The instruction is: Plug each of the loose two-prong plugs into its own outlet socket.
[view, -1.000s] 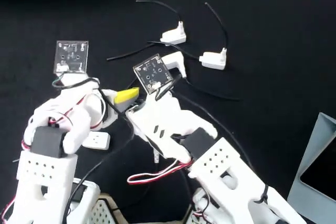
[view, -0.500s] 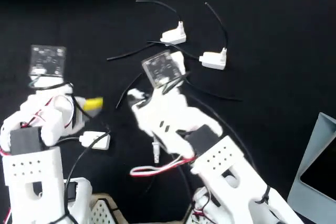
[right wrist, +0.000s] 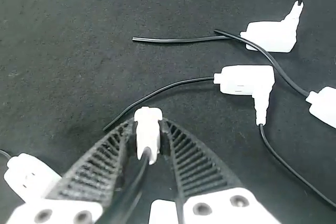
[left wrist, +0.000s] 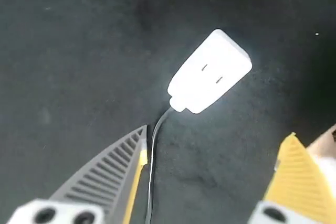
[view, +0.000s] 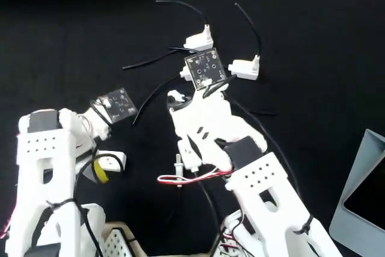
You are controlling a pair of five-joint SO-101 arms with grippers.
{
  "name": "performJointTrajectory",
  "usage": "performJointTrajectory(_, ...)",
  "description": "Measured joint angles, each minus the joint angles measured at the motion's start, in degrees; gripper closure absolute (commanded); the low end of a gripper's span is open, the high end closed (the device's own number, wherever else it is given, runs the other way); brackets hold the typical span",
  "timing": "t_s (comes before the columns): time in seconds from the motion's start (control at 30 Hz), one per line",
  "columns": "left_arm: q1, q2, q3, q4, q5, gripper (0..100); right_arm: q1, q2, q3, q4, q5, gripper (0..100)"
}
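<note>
A white outlet socket (left wrist: pixel 210 72) with two slots lies flat on the black table, its cord trailing back between my left gripper's fingers. My left gripper (left wrist: pixel 210 182) hangs open just above it, beside the socket (view: pixel 112 161) in the high view. My right gripper (right wrist: pixel 147 124) is shut on a small white plug (right wrist: pixel 147 132) with a black cord, held near the table's middle (view: pixel 176 97). Three white sockets with plugs in them lie beyond it: one nearest (right wrist: pixel 244 80), one farther (right wrist: pixel 273 35) and one at the side (right wrist: pixel 323 103). Two of them show from above (view: pixel 200 41) (view: pixel 243 67).
Black cords (view: pixel 150 58) curl across the far half of the table. Another white socket (right wrist: pixel 26 174) lies beside the right arm. A grey-blue box (view: pixel 361 191) stands at the right edge of the high view.
My left arm has pulled back toward the near left and turned down over the socket. My right gripper has carried the held plug farther out toward the sockets with plugs in them.
</note>
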Motion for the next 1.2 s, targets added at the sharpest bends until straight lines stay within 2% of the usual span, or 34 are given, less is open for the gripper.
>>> performJointTrajectory(0.17, 1.41, 0.62, 8.7, -8.7, -0.53, 63, 0.0, 0.0, 0.0, 0.0, 0.0, 98.7)
performJointTrajectory(0.5, 4.75, -12.75, 19.43, -7.47, -0.88, 63, 0.0, 0.0, 0.0, 0.0, 0.0, 98.7)
performJointTrajectory(0.6, 5.89, -16.09, 25.41, -12.84, -0.88, 63, 0.0, 0.0, 0.0, 0.0, 0.0, 98.7)
performJointTrajectory(0.7, 6.24, -17.05, 30.07, -20.13, -0.79, 67, 0.0, 0.0, 0.0, 0.0, 0.0, 98.7)
performJointTrajectory(0.8, 6.24, -15.47, 30.33, -25.05, 0.7, 69, 0.0, 0.0, 0.0, 0.0, 0.0, 98.7)
performJointTrajectory(0.93, 6.24, -10.46, 28.22, -26.55, 0.7, 70, 0.0, 0.0, 0.0, 0.0, 0.0, 98.7)
performJointTrajectory(1.2, 6.24, 11.52, 12.75, -26.64, 1.93, 71, 0.0, 0.0, 0.0, 0.0, 0.0, 98.7)
